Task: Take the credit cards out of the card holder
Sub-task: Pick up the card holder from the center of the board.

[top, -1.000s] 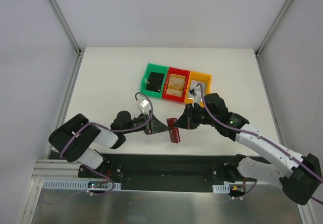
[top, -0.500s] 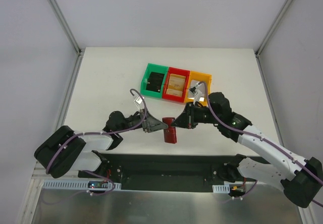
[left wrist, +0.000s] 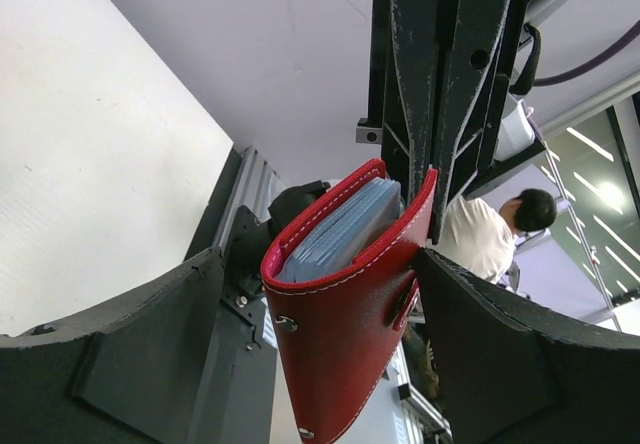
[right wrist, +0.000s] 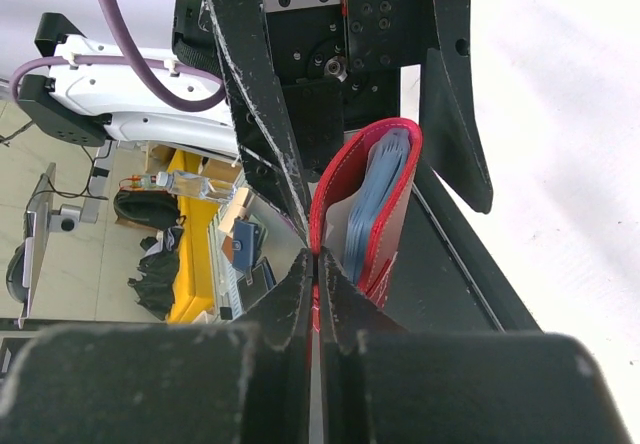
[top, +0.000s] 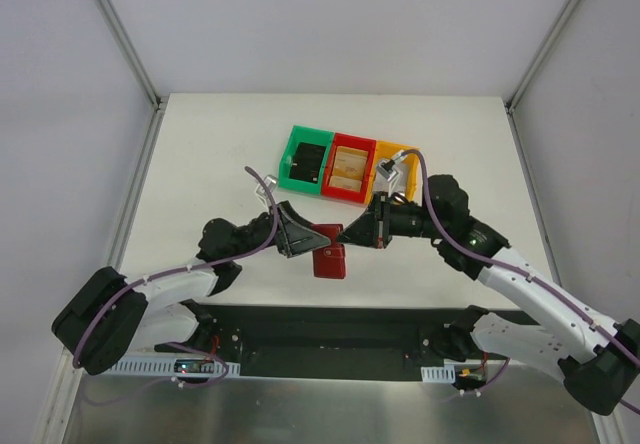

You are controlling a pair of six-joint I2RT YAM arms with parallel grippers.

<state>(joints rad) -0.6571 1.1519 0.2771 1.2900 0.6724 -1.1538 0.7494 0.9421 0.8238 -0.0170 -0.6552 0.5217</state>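
The card holder [top: 328, 250] is held up over the tabletop [top: 220, 144], between the two arms. The grey-blue cards [left wrist: 340, 226] are all inside it, none is out yet. The right gripper [right wrist: 313, 256] is pinched together on one red flap, and the left gripper [left wrist: 318, 264] stands apart around the holder, ready to close on it

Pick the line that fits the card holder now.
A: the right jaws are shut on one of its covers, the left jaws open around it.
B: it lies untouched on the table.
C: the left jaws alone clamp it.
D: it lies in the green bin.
A: the right wrist view shows the right gripper pinched on a red cover of the card holder, and the left wrist view shows the left gripper spread wide with it in between.
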